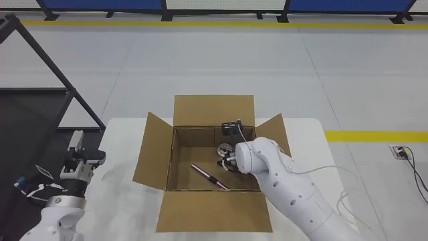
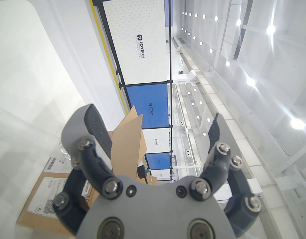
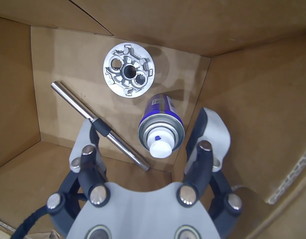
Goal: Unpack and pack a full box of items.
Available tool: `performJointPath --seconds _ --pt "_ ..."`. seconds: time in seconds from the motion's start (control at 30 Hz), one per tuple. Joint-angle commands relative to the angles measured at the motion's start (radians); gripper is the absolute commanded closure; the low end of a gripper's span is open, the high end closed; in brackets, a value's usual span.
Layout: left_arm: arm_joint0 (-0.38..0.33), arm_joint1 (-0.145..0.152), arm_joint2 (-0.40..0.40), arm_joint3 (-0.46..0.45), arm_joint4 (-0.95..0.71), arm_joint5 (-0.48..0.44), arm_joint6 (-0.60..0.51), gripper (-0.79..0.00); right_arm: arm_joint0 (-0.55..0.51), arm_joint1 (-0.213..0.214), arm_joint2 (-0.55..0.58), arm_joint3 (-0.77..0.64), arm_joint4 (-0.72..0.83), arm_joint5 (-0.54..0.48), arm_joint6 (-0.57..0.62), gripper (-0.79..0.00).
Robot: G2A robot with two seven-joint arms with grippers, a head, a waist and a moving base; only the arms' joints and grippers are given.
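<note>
Can (image 3: pixel 160 114) stands upright on the box (image 3: pixel 143 13) floor by the right wall, disc (image 3: pixel 128 70) far-left of it, rod (image 3: pixel 75 100) left. Judged rigid, smooth, likely slippery and fairly light; grip the body, not the nozzle. Right gripper (image 3: pixel 146 125) wide open, empty, just above the can, straddling its top. Left gripper (image 2: pixel 155 123) open, empty, well left of the box.

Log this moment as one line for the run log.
right gripper: open, over spray can inside box | also in box: metal rod, metal disc | left gripper: open, empty, outside box
</note>
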Motion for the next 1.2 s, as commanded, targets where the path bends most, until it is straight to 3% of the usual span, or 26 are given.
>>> performJointPath --seconds 0.0,0.03,0.1,0.13,0.23,0.47,0.53,0.8,1.0,1.17 --pt "0.000 0.000 0.000 0.000 0.000 0.000 0.000 -0.785 0.000 -0.001 0.006 0.009 -0.002 -0.004 -0.002 -0.459" --pt "0.000 0.000 0.000 0.000 0.000 0.000 0.000 -0.785 0.000 -0.002 0.008 0.013 -0.002 -0.005 -0.002 -0.456" --pt "0.000 0.000 0.000 0.000 0.000 0.000 0.000 -0.785 -0.002 -0.003 0.013 0.019 -0.005 -0.001 -0.002 -0.551" --pt "0.000 0.000 0.000 0.000 0.000 0.000 0.000 -0.785 -0.003 -0.004 0.014 0.021 -0.008 0.001 -0.003 -0.533" --pt "0.000 0.000 0.000 0.000 0.000 0.000 0.000 -0.785 -0.005 -0.006 0.021 0.022 -0.012 0.000 -0.004 -0.363" --pt "0.000 0.000 0.000 0.000 0.000 0.000 0.000 -0.785 -0.019 -0.005 0.038 -0.017 -0.040 0.006 0.000 -0.055" --pt "0.000 0.000 0.000 0.000 0.000 0.000 0.000 -0.785 -0.028 -0.002 0.042 -0.046 -0.066 0.014 0.004 0.000" --pt "0.000 0.000 0.000 0.000 0.000 0.000 0.000 -0.785 -0.137 0.035 0.078 -0.369 -0.255 0.020 0.087 0.000" --pt "0.000 0.000 0.000 0.000 0.000 0.000 0.000 -0.785 -0.301 0.076 0.153 -0.721 -0.427 -0.014 0.151 0.000" --pt "0.000 0.000 0.000 0.000 0.000 0.000 0.000 -0.785 -0.449 0.098 0.230 -0.958 -0.501 -0.040 0.114 0.000"
